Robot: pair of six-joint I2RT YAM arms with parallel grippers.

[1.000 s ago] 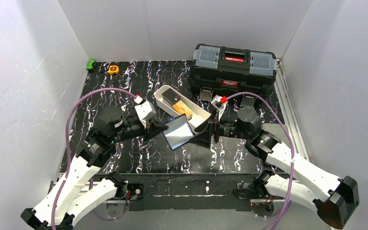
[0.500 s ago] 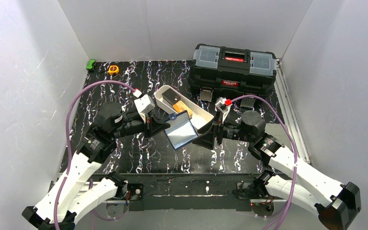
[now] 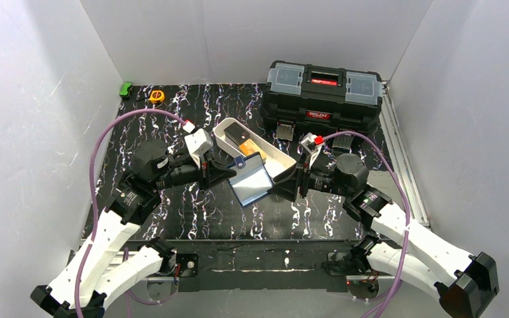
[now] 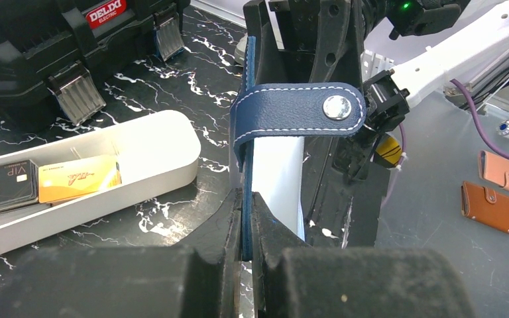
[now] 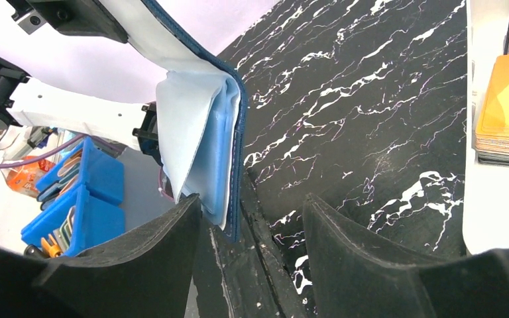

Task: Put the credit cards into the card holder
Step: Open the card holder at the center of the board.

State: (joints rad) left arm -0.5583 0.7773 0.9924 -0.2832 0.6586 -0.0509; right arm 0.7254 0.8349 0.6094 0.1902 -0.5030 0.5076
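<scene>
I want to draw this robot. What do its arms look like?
The left arm and right arm have white shells and black joints. A purple cable loops along each. The left end effector and right end effector are black, each with two wedge-shaped fingers.

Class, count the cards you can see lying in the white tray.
2: a black card at one end of the white tray, an orange card beside it. Others may be stacked underneath.

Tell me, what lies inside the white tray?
An orange card and a black card lie in the tray. More card edges show under the orange one; how many is hidden.
</scene>
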